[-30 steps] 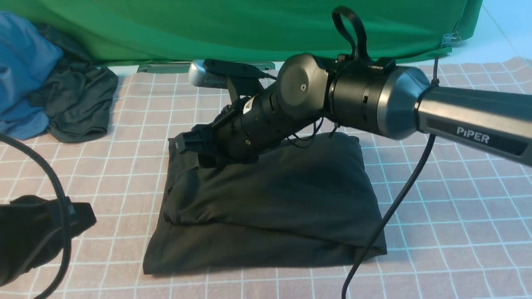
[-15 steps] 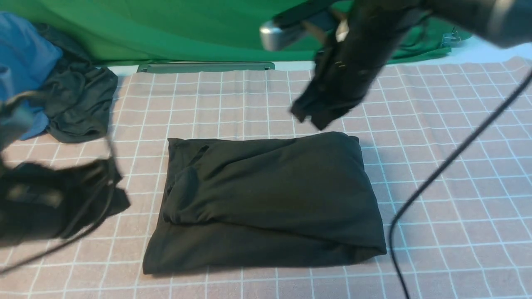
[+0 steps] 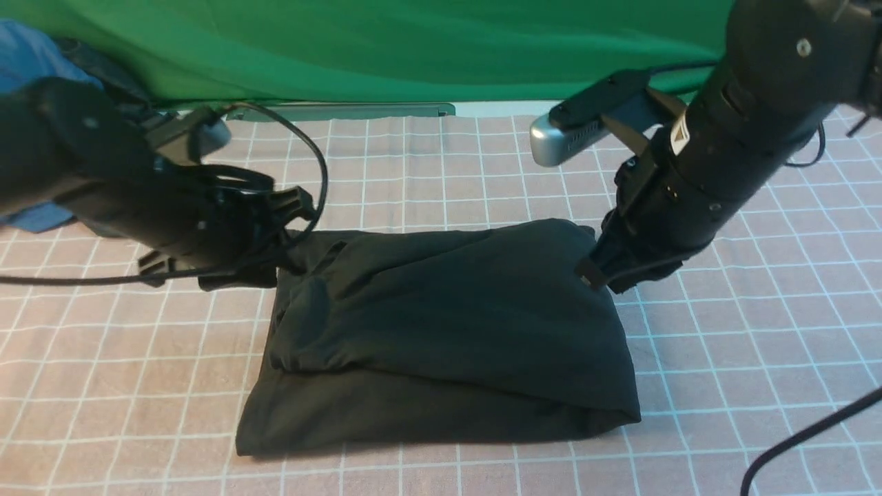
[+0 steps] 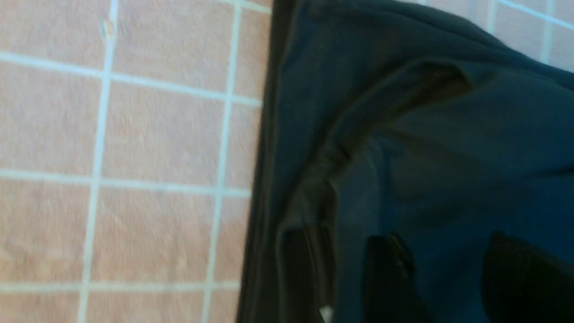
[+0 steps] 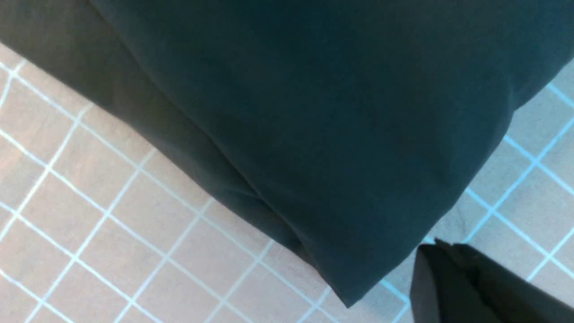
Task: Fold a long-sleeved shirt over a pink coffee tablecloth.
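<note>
You see the long-sleeved shirt as a black cotton bundle, folded into a rough rectangle, with a plump upper layer lying on a wider lower one whose near edge sticks out towards you. The fabric is matte and soft, with shallow creases and a rolled seam along its left edge. It lies in the middle of the pink coffee tablecloth, a flat dusty-pink cloth ruled into squares by thin white lines. A plain bright green cloth hangs behind the table.

Your left gripper, hard black plastic, sits at the shirt's far-left corner. In the left wrist view its two fingers stand apart over the dark fabric, so the jaws are parted and grip nothing.

Your right gripper sits at the far-right corner, tip pointing down beside the shirt's edge. In the right wrist view its fingers are pressed together into one dark wedge just off the shirt's corner, over the tablecloth, with no fabric between them
</note>
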